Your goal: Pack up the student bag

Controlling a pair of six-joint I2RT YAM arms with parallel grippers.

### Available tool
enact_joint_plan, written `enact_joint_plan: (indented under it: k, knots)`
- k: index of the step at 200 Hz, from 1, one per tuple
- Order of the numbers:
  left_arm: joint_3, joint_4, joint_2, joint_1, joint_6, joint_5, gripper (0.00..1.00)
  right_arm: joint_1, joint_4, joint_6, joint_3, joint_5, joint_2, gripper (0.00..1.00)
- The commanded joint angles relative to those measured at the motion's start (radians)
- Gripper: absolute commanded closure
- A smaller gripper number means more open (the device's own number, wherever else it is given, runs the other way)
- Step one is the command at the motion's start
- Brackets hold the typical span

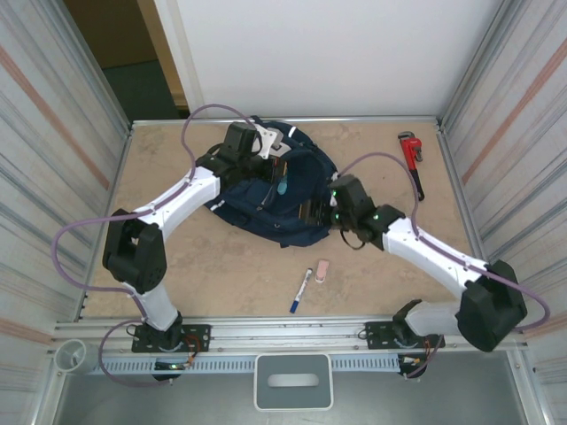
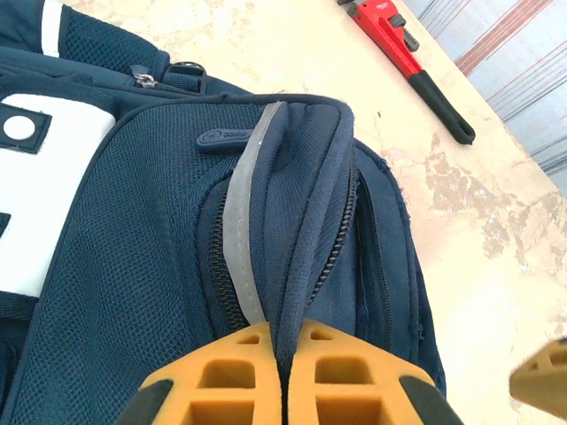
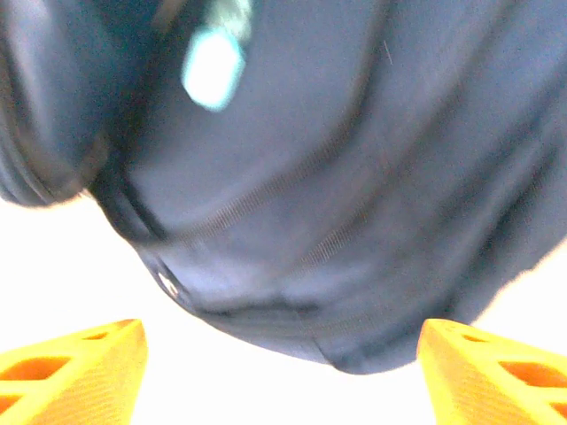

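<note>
The student bag (image 1: pixel 266 190) lies in the middle of the table, navy with a grey reflective stripe (image 2: pixel 241 221) and a white patch (image 2: pixel 35 204). My left gripper (image 2: pixel 291 350) is shut on a fold of the bag's fabric beside an open zipper (image 2: pixel 335 252), at the bag's far end (image 1: pixel 252 146). My right gripper (image 3: pixel 282 359) stands open at the bag's near right edge (image 1: pixel 321 212), its orange fingers (image 3: pixel 80 359) wide apart with bag fabric (image 3: pixel 301 204) just ahead of them. A teal item (image 1: pixel 281 187) sticks out of the bag; it appears blurred (image 3: pixel 213 71) in the right wrist view.
A blue-capped marker (image 1: pixel 301 289) and a small pink eraser (image 1: pixel 322 268) lie on the table in front of the bag. A red pipe wrench (image 1: pixel 412 159) lies at the far right (image 2: pixel 403 62). Striped curtains close in both sides.
</note>
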Motion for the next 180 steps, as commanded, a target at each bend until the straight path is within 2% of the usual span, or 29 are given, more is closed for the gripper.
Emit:
enact_joint_plan:
  k: [1, 26, 54, 101, 137, 168, 180]
  knots:
    - [-0.005, 0.081, -0.044, 0.0, -0.001, 0.027, 1.0, 0.099, -0.217, 0.064, -0.078, 0.207, -0.018, 0.14]
    - [-0.015, 0.092, -0.034, 0.0, -0.01, 0.035, 1.0, 0.209, -0.186, 0.179, -0.117, 0.239, 0.041, 0.1]
    - [-0.022, 0.091, -0.028, -0.003, -0.012, 0.044, 1.0, 0.251, -0.186, 0.226, -0.104, 0.262, 0.151, 0.12]
    - [-0.048, 0.09, -0.048, -0.009, -0.01, 0.035, 1.0, 0.258, -0.193, 0.252, -0.124, 0.241, 0.178, 0.3]
    - [-0.046, 0.092, -0.045, -0.012, -0.008, 0.037, 1.0, 0.258, -0.201, 0.267, -0.16, 0.23, 0.148, 0.49]
    - [-0.047, 0.09, -0.042, -0.013, -0.006, 0.036, 1.0, 0.257, -0.199, 0.284, -0.194, 0.211, 0.136, 0.54]
    - [-0.049, 0.09, -0.043, -0.014, -0.006, 0.036, 1.0, 0.258, -0.2, 0.287, -0.207, 0.21, 0.124, 0.6]
